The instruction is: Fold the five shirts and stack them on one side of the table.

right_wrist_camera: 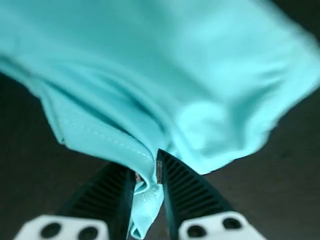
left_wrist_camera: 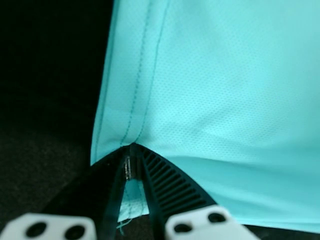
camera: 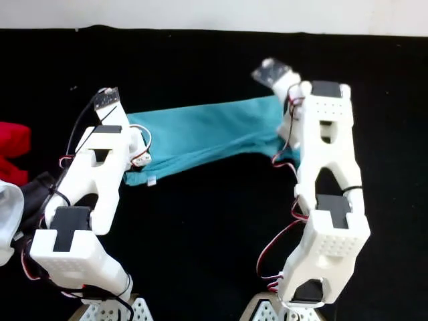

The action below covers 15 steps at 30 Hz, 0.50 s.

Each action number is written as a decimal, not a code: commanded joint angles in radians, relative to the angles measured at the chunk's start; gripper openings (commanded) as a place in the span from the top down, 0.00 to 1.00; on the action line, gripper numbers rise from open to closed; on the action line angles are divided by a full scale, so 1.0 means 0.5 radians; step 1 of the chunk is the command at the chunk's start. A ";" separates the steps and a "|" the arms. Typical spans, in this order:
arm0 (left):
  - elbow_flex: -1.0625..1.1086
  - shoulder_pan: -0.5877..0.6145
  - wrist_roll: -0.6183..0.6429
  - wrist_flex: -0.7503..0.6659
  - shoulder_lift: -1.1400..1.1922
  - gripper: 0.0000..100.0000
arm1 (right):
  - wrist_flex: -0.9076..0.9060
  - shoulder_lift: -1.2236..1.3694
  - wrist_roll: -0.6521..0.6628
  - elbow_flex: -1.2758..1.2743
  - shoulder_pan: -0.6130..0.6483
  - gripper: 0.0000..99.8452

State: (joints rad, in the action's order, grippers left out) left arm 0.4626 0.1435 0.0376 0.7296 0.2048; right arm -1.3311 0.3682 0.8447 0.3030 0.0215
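Left end effector (left_wrist_camera: 131,152) (right (right_wrist_camera: 146,169) likewise) clamps teal shirt (camera: 200,134).

The teal shirt (left_wrist_camera: 225,100) is matt cloth with a fine mesh weave and stitched hems. The left gripper (left_wrist_camera: 131,152) and right gripper (right_wrist_camera: 147,167) have ribbed black plastic jaws. The arms (camera: 328,134) are smooth white plastic, the tabletop (camera: 214,227) matt black.

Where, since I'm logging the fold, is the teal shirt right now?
In the high view the teal shirt stretches across the black table between the two arms; the left gripper pinches one end, the right gripper the other.
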 commanded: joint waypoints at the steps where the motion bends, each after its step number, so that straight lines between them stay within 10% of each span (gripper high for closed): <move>1: -0.041 0.023 0.009 -0.071 0.011 0.99 | 0.103 0.097 -0.083 0.216 0.048 0.99; 15: -0.041 0.023 0.009 -0.071 0.011 0.99 | 0.235 1.241 -0.804 1.646 0.069 0.78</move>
State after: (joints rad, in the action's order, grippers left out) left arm 0.4626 0.1435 0.0376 0.7296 0.2048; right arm -1.2329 0.9221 0.5286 0.9030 0.0783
